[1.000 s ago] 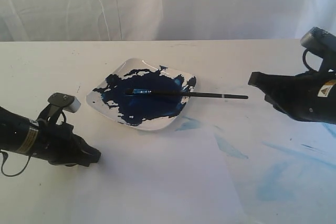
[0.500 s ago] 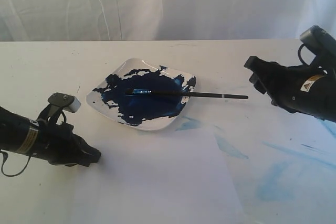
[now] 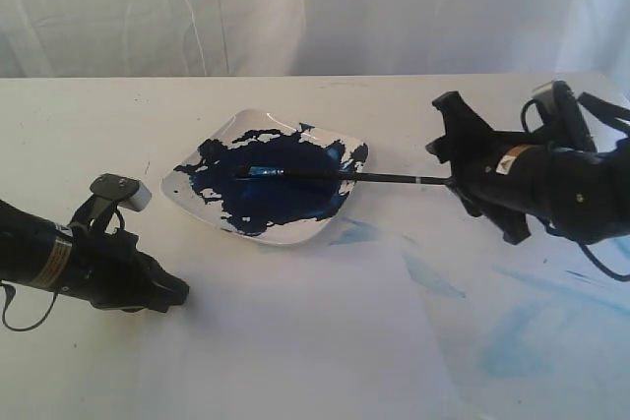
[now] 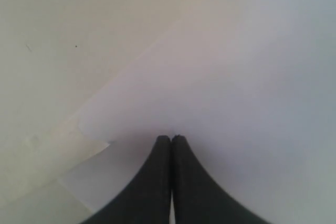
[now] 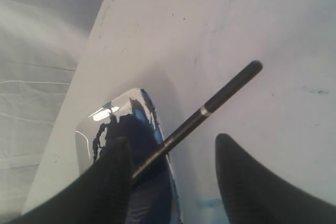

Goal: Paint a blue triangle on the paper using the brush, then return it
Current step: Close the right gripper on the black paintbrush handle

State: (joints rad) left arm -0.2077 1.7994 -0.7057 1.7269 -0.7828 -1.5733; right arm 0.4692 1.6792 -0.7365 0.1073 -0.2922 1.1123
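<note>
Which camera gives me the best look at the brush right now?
The exterior view: most of the brush shows, bristles in the blue paint on the dish, handle overhanging the rim. The right wrist view shows only the handle, between the fingers of the open right end effector. The left wrist view shows paper, no brush.

The brush [image 3: 349, 177] lies across the dish [image 3: 295, 234] (paper [image 3: 315, 341] in front).

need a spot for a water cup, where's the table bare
Bare table behind the dish, toward the curtain, and between dish and left gripper. Crowded right of the dish: brush handle inside the open right gripper.
</note>
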